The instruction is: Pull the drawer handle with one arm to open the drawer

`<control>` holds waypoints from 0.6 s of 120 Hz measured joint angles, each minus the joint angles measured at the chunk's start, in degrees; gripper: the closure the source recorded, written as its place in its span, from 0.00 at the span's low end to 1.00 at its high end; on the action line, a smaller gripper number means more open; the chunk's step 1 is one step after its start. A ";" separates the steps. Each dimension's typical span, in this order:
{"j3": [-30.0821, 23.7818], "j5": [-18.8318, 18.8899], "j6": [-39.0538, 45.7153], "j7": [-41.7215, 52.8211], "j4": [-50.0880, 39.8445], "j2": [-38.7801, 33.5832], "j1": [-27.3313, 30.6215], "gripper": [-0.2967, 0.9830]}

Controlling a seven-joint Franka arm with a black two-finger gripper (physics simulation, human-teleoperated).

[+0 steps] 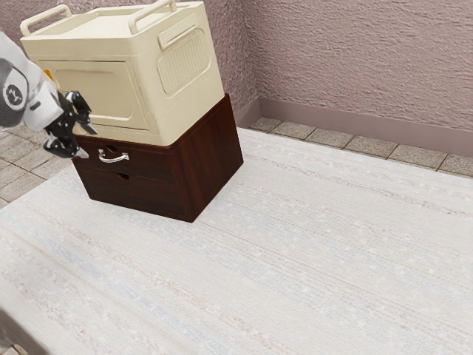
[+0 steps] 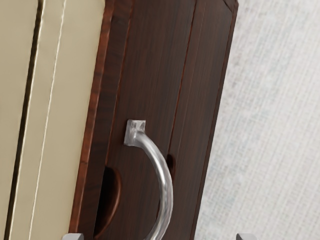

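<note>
Logging the black gripper (image 1: 89, 144) at the exterior view's left, far side, just in front of the dark wood cabinet (image 1: 211, 164). Fingers are apart, wide; the wrist view has one tip (image 2: 73, 236) on each side, with the silver handle (image 1: 114, 160) showing between them, clear of both. We mark the handle as a curved bar, mounted crosswise on the upper drawer (image 1: 148, 162), near the gripper. The upper drawer front is about flush with the lower drawer (image 1: 140, 194) under it, so we tag it closed. Each drawer has a small rounded notch at its top edge; the handle sits by the upper one. On top of the cabinet we get a cream box (image 1: 96, 92) with a front panel, a ribbed side panel and two raised handrails. The white arm (image 1: 44, 107) comes in from the exterior view's left. Cabinet stands on a pale streaked tabletop (image 1: 295, 251), toward its far left part; the near and right parts stretch away from it. Behind, we note a pinkish rough wall (image 1: 355, 59) and floor tiles (image 1: 369, 145).
</note>
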 joint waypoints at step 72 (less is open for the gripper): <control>0.01 -0.39 4.35 3.23 -2.41 2.55 0.18 0.50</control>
